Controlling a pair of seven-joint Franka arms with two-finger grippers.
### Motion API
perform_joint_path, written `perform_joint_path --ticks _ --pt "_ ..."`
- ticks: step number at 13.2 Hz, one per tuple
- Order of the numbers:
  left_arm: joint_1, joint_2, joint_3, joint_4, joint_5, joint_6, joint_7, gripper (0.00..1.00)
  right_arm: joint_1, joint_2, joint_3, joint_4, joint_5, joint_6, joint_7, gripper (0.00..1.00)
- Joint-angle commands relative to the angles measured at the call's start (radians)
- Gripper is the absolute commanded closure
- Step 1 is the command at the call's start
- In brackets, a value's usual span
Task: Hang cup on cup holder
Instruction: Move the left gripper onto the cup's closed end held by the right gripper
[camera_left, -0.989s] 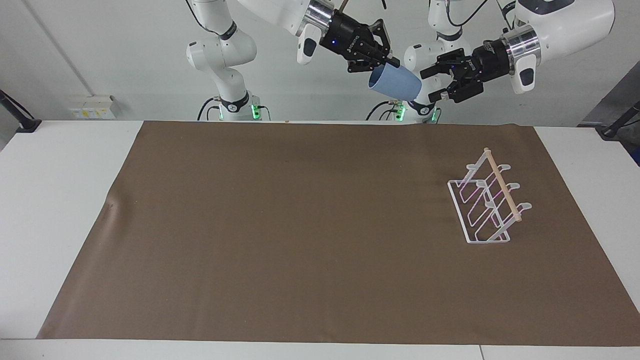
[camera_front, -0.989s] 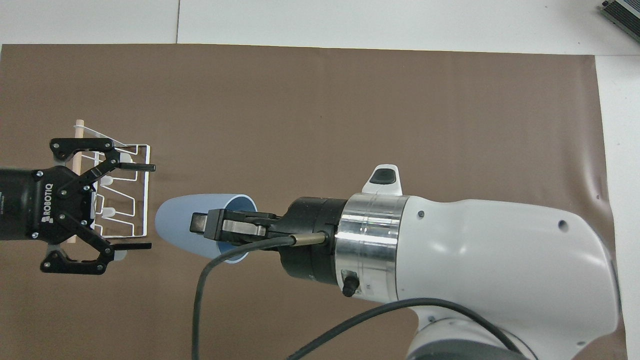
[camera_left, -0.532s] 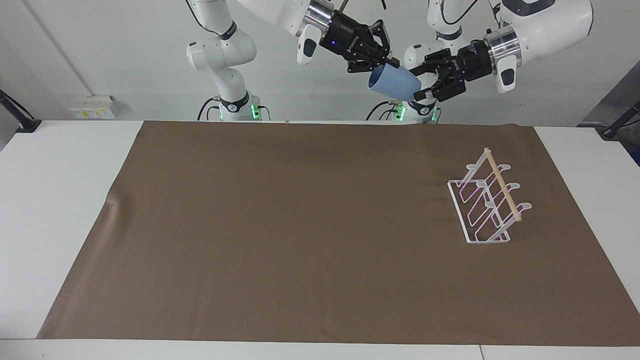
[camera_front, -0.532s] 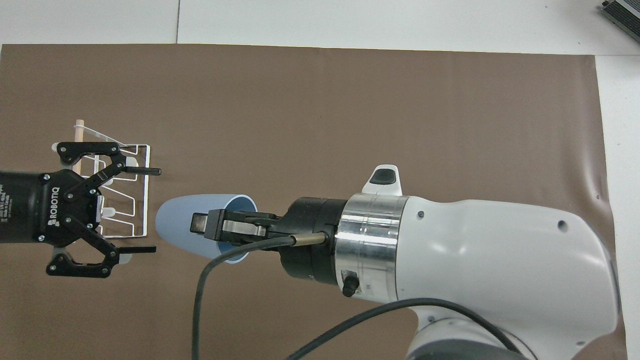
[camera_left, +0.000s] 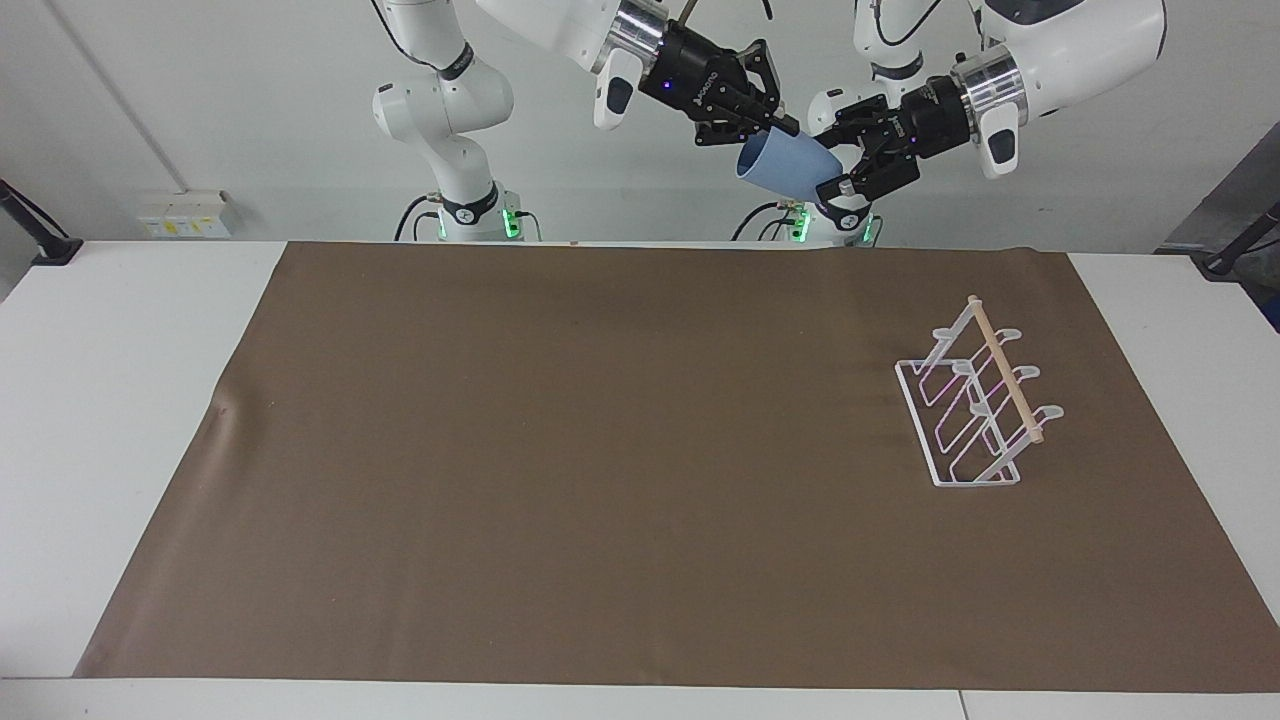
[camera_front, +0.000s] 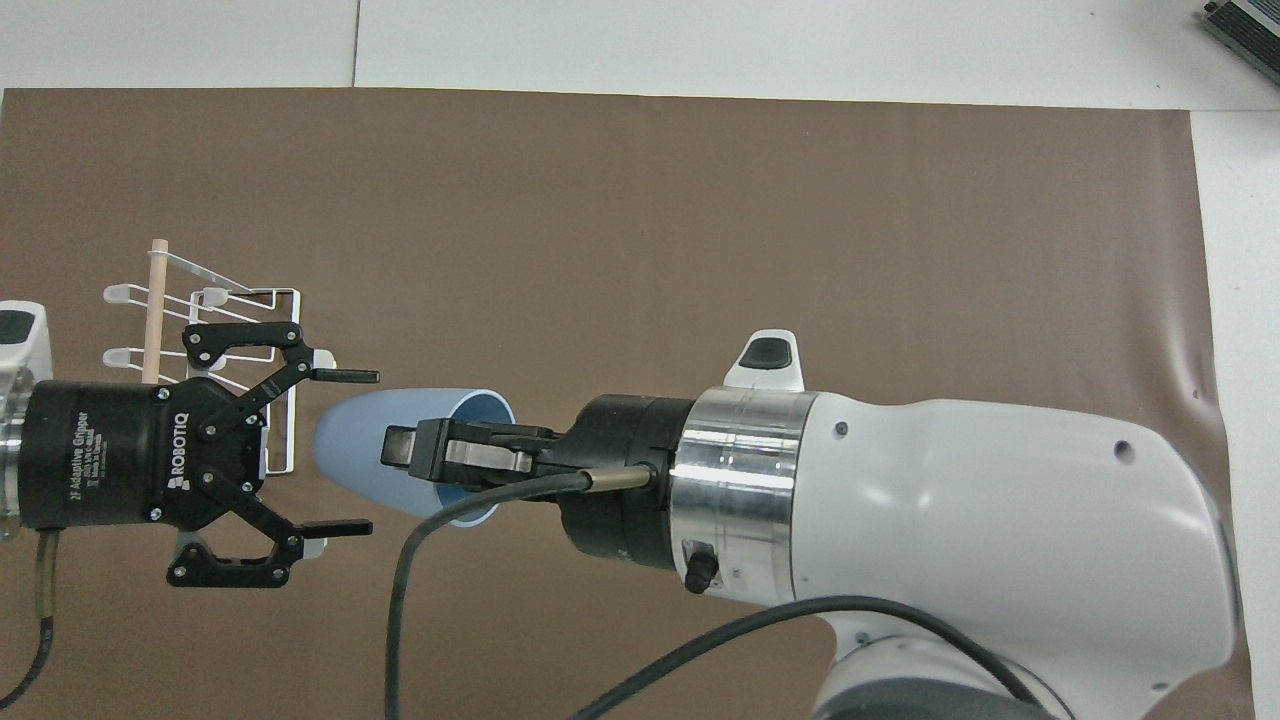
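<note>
Right gripper (camera_left: 778, 124) pinches cup (camera_left: 787, 167) rim aloft; left gripper (camera_left: 840, 160), spread wide, empty, at cup's base.

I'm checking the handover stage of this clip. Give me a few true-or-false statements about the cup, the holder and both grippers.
1. The right gripper holds the cup by its rim. True.
2. The cup stands on the mat. False: it is up in the air, tilted, base toward the left gripper.
3. The left gripper is shut on the cup. False: its jaws are open around the cup's base.
4. The holder stands toward the left arm's end of the table. True.
5. A cup already hangs on the holder. False: its prongs are bare.
</note>
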Motion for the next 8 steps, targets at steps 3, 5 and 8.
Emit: perform_joint_path --ticks 3,5,8 --pt "0.001 -0.038 -0.028 -0.043 -0.010 0.054 -0.033 0.00 -0.014 -0.032 0.010 -0.035 0.017 0.010 0.011 1.00" --pt "0.001 -0.038 -0.027 -0.045 -0.009 0.054 -0.030 0.00 -0.014 -0.032 0.010 -0.035 0.017 0.010 0.011 1.00" --pt "0.014 -0.038 -0.025 -0.045 -0.006 0.046 -0.025 0.00 -0.014 -0.034 0.010 -0.036 0.017 0.010 0.011 1.00"
